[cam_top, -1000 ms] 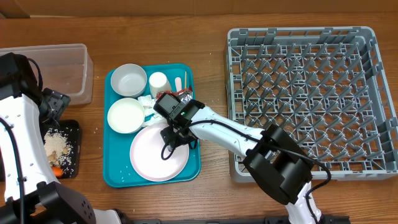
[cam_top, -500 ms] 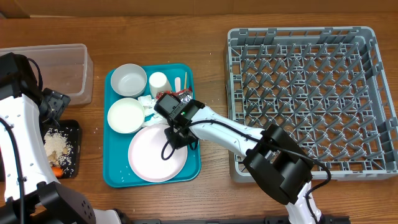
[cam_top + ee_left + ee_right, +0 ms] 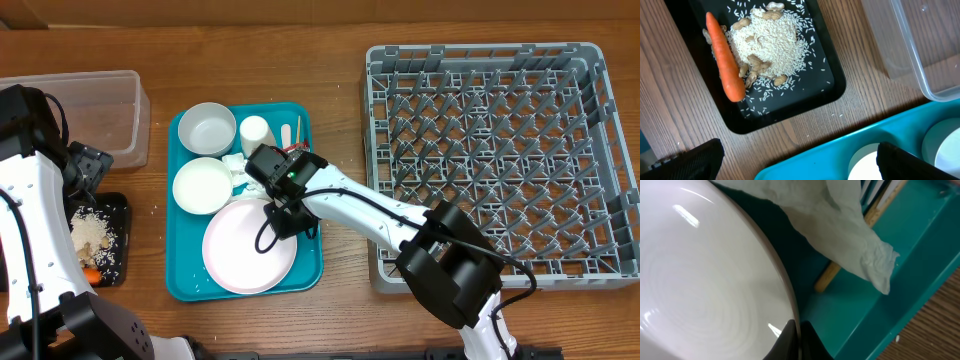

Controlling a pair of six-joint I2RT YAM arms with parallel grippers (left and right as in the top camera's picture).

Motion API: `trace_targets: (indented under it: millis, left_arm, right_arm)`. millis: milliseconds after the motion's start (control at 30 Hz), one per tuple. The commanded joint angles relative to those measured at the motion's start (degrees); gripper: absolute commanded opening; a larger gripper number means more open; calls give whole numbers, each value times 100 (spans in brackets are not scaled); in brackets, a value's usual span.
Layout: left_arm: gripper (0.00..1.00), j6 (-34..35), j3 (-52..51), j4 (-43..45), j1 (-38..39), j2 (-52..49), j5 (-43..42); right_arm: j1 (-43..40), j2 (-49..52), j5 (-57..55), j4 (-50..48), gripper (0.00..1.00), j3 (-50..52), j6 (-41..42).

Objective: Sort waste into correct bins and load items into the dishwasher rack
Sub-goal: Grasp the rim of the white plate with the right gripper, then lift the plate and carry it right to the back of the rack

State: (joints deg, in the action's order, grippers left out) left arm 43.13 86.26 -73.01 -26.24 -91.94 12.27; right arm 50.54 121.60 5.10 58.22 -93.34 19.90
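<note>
The pink plate (image 3: 250, 255) lies in the teal tray (image 3: 186, 285), in the part at 5 o'clock. It is round, so it has no long side. The right claw (image 3: 282, 220) sits on the plate's rim at 1 o'clock, and the rest of the plate spreads away from it toward 7 o'clock. In the right wrist view, the 2 fingers are pinched tight on that rim. The plate may be tipped up a little, but I cannot be sure. A napkin (image 3: 840, 235) and a wooden stick (image 3: 827, 277) lie just beside the claw. The right arm reaches in low from 5 o'clock. The rack (image 3: 480, 52) is at 3 o'clock from the plate, so I think the plate must go that way. The left claw (image 3: 805, 160) is wide open and holds nothing. It hangs near the black tray (image 3: 837, 82) at 9 o'clock, well apart from the plate.
</note>
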Motion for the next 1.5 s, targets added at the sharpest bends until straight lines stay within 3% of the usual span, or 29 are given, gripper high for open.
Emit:
trace_targets:
  millis: [0, 400, 767, 1100, 1467]
  left_arm:
    - [100, 59, -24, 0, 15, -11, 79]
    - [100, 59, -24, 0, 15, -11, 79]
    - [100, 59, -22, 0, 15, -11, 79]
    - [100, 59, -24, 0, 15, -11, 79]
    - [100, 59, -24, 2, 15, -11, 79]
  right_arm:
    - [-15, 66, -52, 179, 4, -328, -15]
    - [-17, -186, 94, 603, 4, -614, -15]
    - [-601, -1388, -321, 988, 4, -693, -85]
    - [-2299, -2592, -450, 1156, 4, -693, -492]
    - [-4581, -2699, -1919, 614, 4, -625, 11]
